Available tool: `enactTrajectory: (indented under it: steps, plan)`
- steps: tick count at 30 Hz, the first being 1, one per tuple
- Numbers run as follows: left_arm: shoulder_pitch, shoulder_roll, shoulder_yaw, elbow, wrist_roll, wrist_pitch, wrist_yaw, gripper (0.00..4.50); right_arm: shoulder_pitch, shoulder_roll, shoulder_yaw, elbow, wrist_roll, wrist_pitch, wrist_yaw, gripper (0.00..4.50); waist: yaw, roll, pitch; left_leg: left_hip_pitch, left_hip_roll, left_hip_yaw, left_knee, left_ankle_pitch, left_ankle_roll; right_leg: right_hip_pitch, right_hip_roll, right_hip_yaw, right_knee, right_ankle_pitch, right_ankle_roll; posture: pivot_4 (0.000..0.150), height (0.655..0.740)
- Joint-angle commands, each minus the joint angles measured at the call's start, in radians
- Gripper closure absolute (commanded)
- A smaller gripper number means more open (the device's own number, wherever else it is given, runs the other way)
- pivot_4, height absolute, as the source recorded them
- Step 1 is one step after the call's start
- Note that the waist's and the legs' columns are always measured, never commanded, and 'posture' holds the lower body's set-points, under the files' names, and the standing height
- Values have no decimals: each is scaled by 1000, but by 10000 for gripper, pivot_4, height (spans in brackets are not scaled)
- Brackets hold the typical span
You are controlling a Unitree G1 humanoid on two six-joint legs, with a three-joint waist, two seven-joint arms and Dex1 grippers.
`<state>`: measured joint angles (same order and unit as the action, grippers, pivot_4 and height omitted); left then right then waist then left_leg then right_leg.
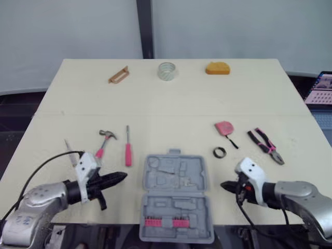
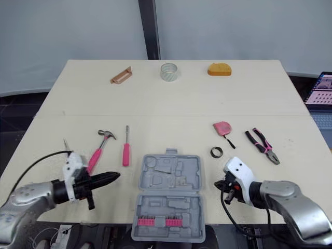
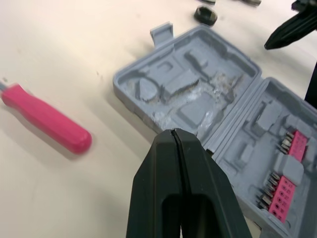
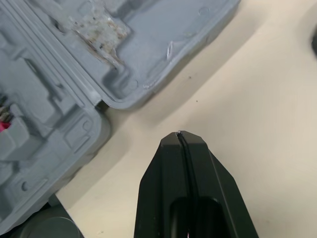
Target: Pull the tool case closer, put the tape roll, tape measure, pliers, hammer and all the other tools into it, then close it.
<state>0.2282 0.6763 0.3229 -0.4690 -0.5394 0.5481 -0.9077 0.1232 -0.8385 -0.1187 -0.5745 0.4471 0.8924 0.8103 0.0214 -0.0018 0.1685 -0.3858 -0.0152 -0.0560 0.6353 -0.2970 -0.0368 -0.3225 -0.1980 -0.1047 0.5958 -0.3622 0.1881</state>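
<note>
At near table edge | tool case open, bits indistinct | left gripper closed, empty | right gripper likewise

The cream table bears an open grey plastic tool case at its near edge, a pink-handled hammer left of it, and a clear tape roll at its far edge.
</note>
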Motion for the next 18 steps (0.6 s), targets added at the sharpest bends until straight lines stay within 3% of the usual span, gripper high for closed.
enactTrajectory:
  steps: [1,7,8,11,16,17,18]
  plan:
    - [49,15,112,-11,-41,-80,-54,44829,48,1,-98,-97,52,-46,20,45000,3,0,0,0,0,0,0,0,0,0,0,0,0,0,0,1500,7400]
    - [204,8,227,42,-32,-219,-166,44829,221,8,-184,-152,25,-213,56,45000,5,-1,0,0,0,1,0,-1,1,1,0,0,-2,0,0,1500,7400]
    - [239,6,231,61,-6,-261,-186,42369,245,18,-198,-152,45,-234,74,42496,5,-1,0,0,0,1,0,-1,1,1,0,0,-2,0,0,1500,7400]
    - [288,6,228,94,19,-329,-215,32239,293,23,-207,-126,56,-282,110,32690,3,-1,0,1,1,2,0,-1,1,1,1,0,-2,0,0,1500,7400]
    - [319,-6,223,151,39,-424,-240,7032,353,17,-183,-73,15,-375,153,7387,6,-3,0,1,1,2,1,-2,2,2,1,0,-3,1,-1,1500,7400]
    - [322,-9,220,163,44,-441,-242,2632,359,15,-177,-63,6,-392,160,2643,5,-3,0,0,1,2,1,-2,2,2,1,0,-4,1,-1,1500,7400]
    - [324,-10,217,171,47,-453,-244,750,362,13,-171,-55,0,-405,164,768,5,-3,0,1,1,2,1,-2,2,2,1,0,-4,1,-1,1500,7400]
